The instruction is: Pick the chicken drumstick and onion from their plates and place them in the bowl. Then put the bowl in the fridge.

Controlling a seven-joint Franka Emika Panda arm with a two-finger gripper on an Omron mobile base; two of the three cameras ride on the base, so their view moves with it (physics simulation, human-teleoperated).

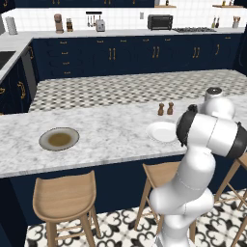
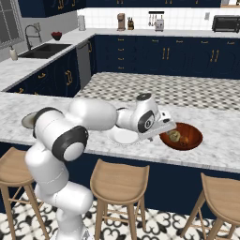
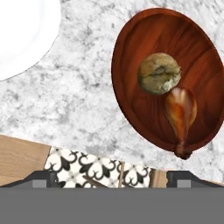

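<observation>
The red-brown bowl (image 3: pixel 131 52) (image 2: pixel 197 141) rests on the marble island counter. Inside it lie the round tan onion (image 3: pixel 159 73) (image 2: pixel 174 136) and, touching it, the reddish-brown chicken drumstick (image 3: pixel 180 111). My gripper (image 3: pixel 113 178) (image 2: pixel 167 129) hovers open above the counter's near edge, just left of the bowl, with nothing between its fingers. The white plate (image 3: pixel 22 35) (image 1: pixel 161 131) (image 2: pixel 123 137) lies bare beside the bowl. Farther left sits the grey-rimmed plate (image 1: pixel 59 139) with an olive-brown centre, also bare. The fridge is out of view.
Two small brown shakers (image 1: pixel 165 109) stand behind the white plate. Wooden stools (image 1: pixel 65 195) (image 2: pixel 119 180) line the near side of the island, below the counter edge. My arm bends across the counter over the white plate. Navy cabinets run along the far wall.
</observation>
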